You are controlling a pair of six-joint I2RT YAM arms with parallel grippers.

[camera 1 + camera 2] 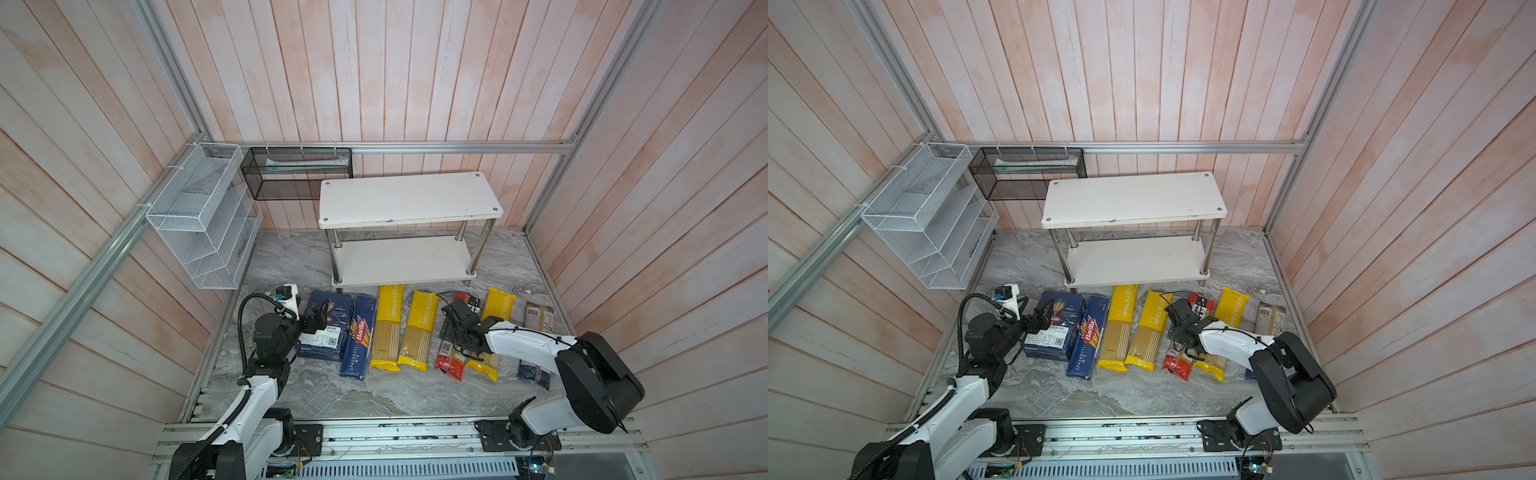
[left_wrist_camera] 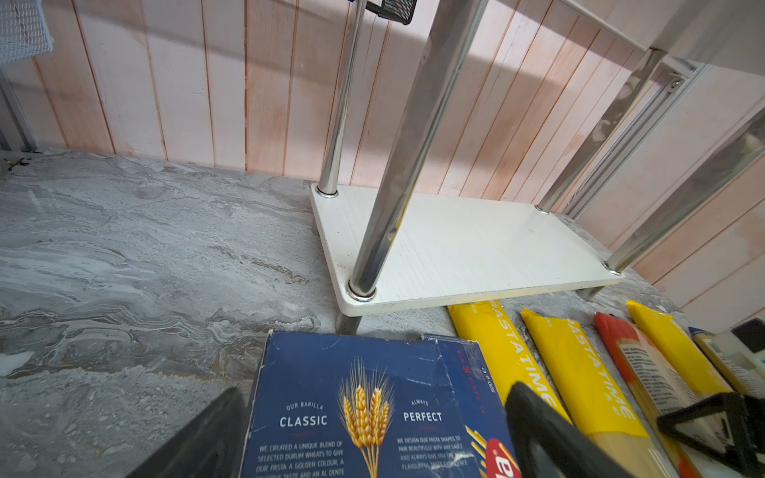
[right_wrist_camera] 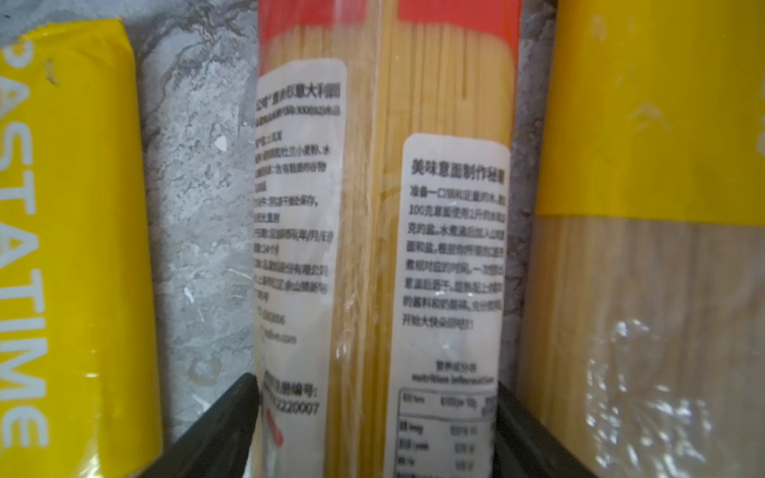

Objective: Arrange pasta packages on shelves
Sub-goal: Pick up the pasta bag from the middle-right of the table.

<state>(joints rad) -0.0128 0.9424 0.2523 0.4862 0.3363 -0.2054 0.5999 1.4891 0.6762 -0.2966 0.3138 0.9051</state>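
The white two-tier shelves (image 1: 409, 199) (image 1: 1133, 197) stand at the back with both boards bare. In front lies a row of pasta packages: a wide blue Barilla box (image 1: 336, 307), a blue Barilla pack (image 1: 358, 336), two yellow PASTATIME bags (image 1: 386, 332) (image 1: 417, 332), a red-ended bag (image 1: 449, 359), a third yellow bag (image 1: 496, 316) and a dark-ended clear bag (image 1: 538, 320). My left gripper (image 1: 318, 320) (image 2: 376, 393) hovers open over the Barilla box (image 2: 323, 414). My right gripper (image 1: 451, 334) (image 3: 374, 385) is low over the red-ended bag (image 3: 381, 207), its jaws wide, one on each side of it.
A white wire-mesh organizer (image 1: 203, 216) hangs on the left wall and a black mesh basket (image 1: 297, 172) on the back rail. Wooden walls close in three sides. The arms' mounting rail (image 1: 395, 432) runs along the front edge of the marble tabletop (image 1: 291, 257).
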